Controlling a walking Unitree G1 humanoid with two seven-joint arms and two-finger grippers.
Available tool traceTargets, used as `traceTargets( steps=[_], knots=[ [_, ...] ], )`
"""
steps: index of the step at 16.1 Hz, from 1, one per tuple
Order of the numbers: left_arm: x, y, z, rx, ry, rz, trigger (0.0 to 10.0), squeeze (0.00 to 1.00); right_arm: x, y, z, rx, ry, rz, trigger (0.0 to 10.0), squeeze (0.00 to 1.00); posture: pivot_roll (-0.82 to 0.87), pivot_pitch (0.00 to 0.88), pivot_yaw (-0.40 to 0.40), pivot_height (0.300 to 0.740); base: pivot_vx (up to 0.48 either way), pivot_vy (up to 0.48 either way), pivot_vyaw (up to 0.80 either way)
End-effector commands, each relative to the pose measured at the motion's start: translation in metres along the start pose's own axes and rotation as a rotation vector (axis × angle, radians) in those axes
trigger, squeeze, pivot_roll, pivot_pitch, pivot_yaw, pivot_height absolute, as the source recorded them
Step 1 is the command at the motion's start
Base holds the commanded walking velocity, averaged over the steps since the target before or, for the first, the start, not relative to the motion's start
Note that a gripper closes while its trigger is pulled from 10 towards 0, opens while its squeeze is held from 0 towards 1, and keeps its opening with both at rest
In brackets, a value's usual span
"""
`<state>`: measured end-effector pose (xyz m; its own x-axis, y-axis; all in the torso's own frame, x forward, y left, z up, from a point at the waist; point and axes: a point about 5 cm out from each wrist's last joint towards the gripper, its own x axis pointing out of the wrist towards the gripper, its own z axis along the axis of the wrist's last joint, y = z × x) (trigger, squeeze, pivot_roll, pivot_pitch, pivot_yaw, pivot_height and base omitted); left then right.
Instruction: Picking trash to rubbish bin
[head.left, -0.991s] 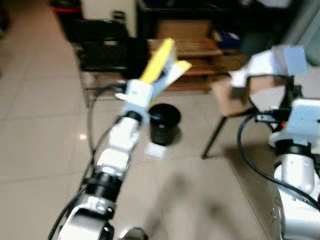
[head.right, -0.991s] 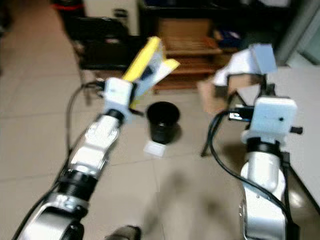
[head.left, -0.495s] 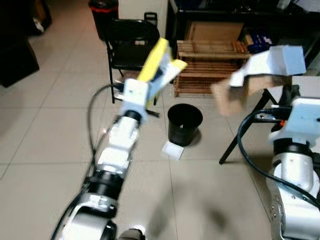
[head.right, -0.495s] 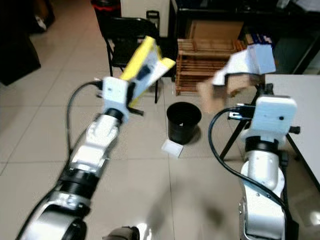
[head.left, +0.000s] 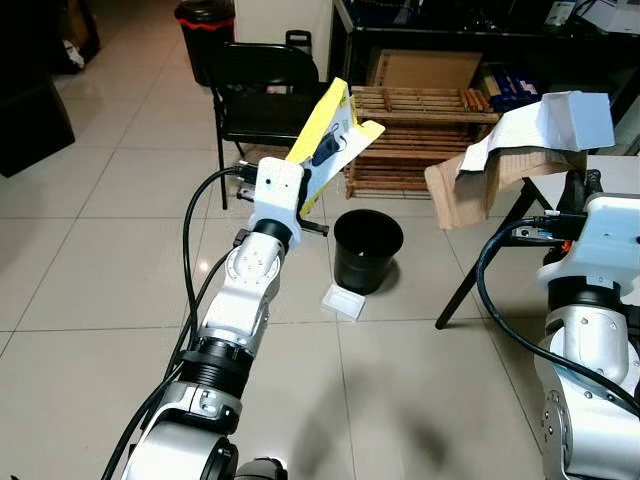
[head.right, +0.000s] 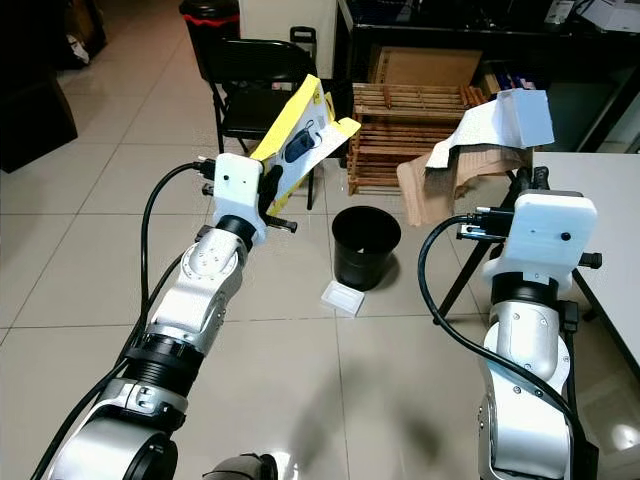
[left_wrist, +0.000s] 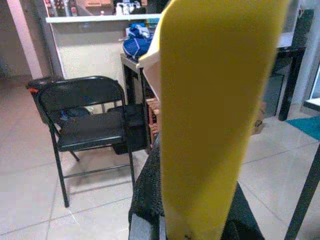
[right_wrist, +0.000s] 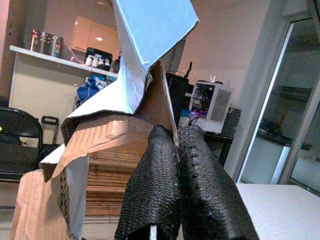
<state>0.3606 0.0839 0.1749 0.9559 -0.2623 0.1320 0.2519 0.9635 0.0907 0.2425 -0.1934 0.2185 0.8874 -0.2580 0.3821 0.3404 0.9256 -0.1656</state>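
My left gripper (head.left: 318, 172) is raised and shut on a flat yellow package (head.left: 325, 128), which fills much of the left wrist view as a yellow package (left_wrist: 210, 100). My right gripper (right_wrist: 176, 150) is shut on a torn piece of brown and white cardboard (head.left: 510, 155), held up at the right. A small black rubbish bin (head.left: 367, 248) stands open on the tiled floor ahead, between and below both grippers. A white piece of trash (head.left: 345, 301) lies on the floor just in front of the bin.
A black folding chair (head.left: 262, 92) stands behind the left gripper. A wooden slatted rack (head.left: 420, 130) and dark shelving sit behind the bin. A white table (head.right: 600, 220) with a black leg (head.left: 480, 260) is at the right. A second black bin (head.left: 205, 25) stands far back.
The camera view has shifted and sharpened, so the bin and chair sit further right and lower in frame. Both grippers keep their hold on the package and the cardboard.
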Motion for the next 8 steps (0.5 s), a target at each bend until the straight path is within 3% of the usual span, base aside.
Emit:
traceTargets(
  steps=[1,3,8],
  knots=[
    [0.0031,-0.0005,0.003,-0.015,0.002,-0.009,10.0,0.0,0.0014,-0.0002,0.0016,0.003,-0.014,0.01,10.0,0.0,0.14,0.058,-0.043,0.74,0.0,0.0,0.0],
    [0.0036,-0.0008,0.0031,-0.014,0.001,-0.012,10.0,0.0,0.001,0.001,0.0018,0.006,-0.014,0.018,10.0,0.0,0.14,0.058,-0.043,0.74,0.135,0.0,0.0],
    [0.0026,-0.0017,0.0013,-0.018,0.007,-0.026,10.0,0.0,-0.0001,0.0046,0.002,0.011,-0.014,0.035,10.0,0.0,0.14,0.062,-0.045,0.74,0.388,0.0,0.0]
  ],
)
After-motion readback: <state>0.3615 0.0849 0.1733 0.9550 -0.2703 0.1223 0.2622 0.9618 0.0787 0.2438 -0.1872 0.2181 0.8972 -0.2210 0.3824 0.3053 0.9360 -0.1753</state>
